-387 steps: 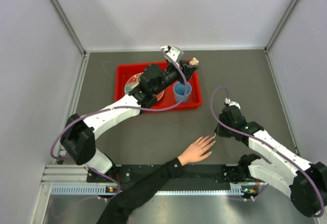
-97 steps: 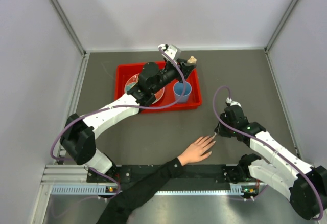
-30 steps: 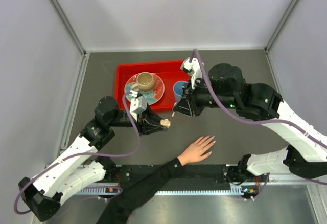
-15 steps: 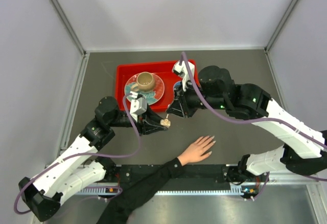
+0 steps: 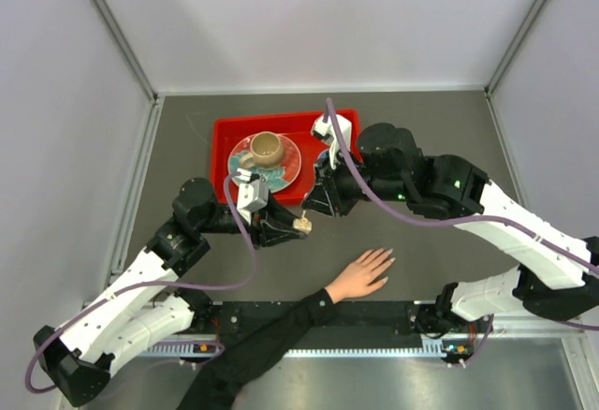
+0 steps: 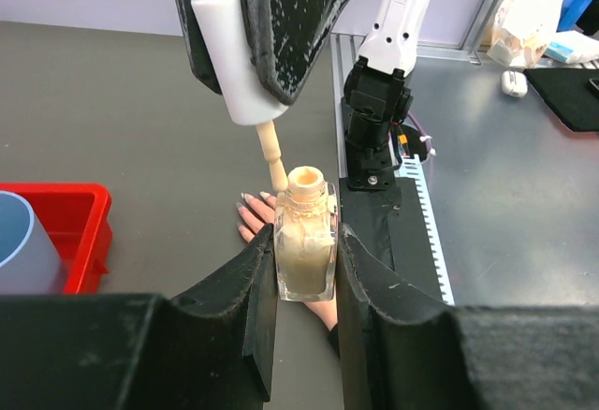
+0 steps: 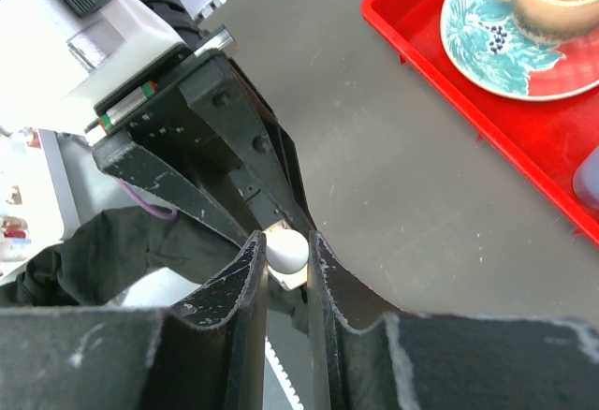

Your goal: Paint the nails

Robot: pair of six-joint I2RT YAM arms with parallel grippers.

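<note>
A light-skinned hand [image 5: 360, 274] with a black sleeve lies flat near the table's front edge, fingers spread; its long pale nails [image 5: 387, 258] point right and show behind the bottle in the left wrist view [image 6: 245, 199]. My left gripper [image 5: 301, 226] is shut on a small glass bottle of beige polish [image 6: 305, 246], held upright. My right gripper [image 5: 309, 209] is shut on the white brush cap [image 6: 234, 59], also seen in the right wrist view [image 7: 286, 251]. The beige brush stem [image 6: 271, 153] hangs tilted, its tip right beside the bottle's open neck.
A red tray [image 5: 227, 129] at the back holds a patterned plate [image 5: 281, 174] with a tan cup [image 5: 265, 149] and a blue cup [image 6: 23, 241]. Grey walls enclose the table on three sides. A black rail runs along the front edge.
My right gripper has moved left and up with the brush cap, from beside the hand to just over the bottle. My left gripper with the bottle has moved toward the table's front; the hand stays still.
</note>
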